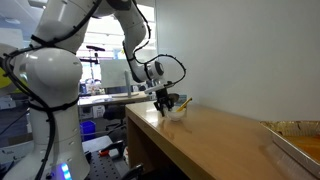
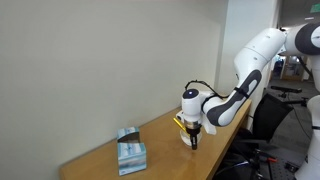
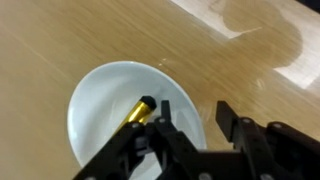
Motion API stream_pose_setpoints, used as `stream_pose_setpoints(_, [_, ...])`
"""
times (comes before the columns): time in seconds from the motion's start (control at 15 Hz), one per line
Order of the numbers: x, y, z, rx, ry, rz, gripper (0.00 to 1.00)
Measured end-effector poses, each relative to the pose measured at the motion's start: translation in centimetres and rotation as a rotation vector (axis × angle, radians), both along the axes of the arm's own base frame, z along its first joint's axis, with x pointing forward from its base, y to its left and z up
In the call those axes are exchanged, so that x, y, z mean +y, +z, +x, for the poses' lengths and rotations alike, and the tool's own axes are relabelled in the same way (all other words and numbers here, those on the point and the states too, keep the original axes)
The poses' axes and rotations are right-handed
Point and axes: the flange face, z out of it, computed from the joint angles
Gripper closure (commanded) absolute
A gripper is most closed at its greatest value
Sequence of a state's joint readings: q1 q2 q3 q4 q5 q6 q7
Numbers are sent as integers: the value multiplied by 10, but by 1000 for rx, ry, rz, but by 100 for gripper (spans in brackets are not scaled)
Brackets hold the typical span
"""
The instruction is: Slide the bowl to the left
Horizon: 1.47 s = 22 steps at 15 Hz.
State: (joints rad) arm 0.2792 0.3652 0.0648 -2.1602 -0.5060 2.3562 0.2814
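Note:
The small white bowl (image 3: 115, 110) sits on the wooden table, with a yellow stick-like utensil (image 3: 138, 112) lying in it. My gripper (image 3: 195, 125) is directly over the bowl's right rim. One finger is inside the bowl next to the utensil and the other is outside over the wood. The jaws are apart, and bare wood shows between the rim and the outer finger. In an exterior view the gripper (image 1: 166, 100) reaches down at the bowl (image 1: 179, 111) near the table's far end. In the opposite exterior view the gripper (image 2: 193, 138) partly hides the bowl.
A pale blue tissue box (image 2: 130, 152) stands on the table (image 2: 160, 140) away from the bowl. A grey tray (image 1: 297, 152) lies at the near right end of the table (image 1: 215, 140). The wall runs along the table's back edge.

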Motion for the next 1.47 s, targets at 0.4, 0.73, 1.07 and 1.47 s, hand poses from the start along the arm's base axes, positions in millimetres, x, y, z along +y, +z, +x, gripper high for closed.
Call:
stream_pose_setpoints(0.4, [-3, 50, -3, -15, -93, 108, 0])
stream_pose_setpoints(0.73, [-31, 116, -10, -54, -164, 238, 0])
stream_pose_setpoints(1.07, [-80, 173, -21, -45, -255, 285, 0])
stream_pose_setpoints(1.47, [-115, 226, -36, 33, -367, 294, 0])
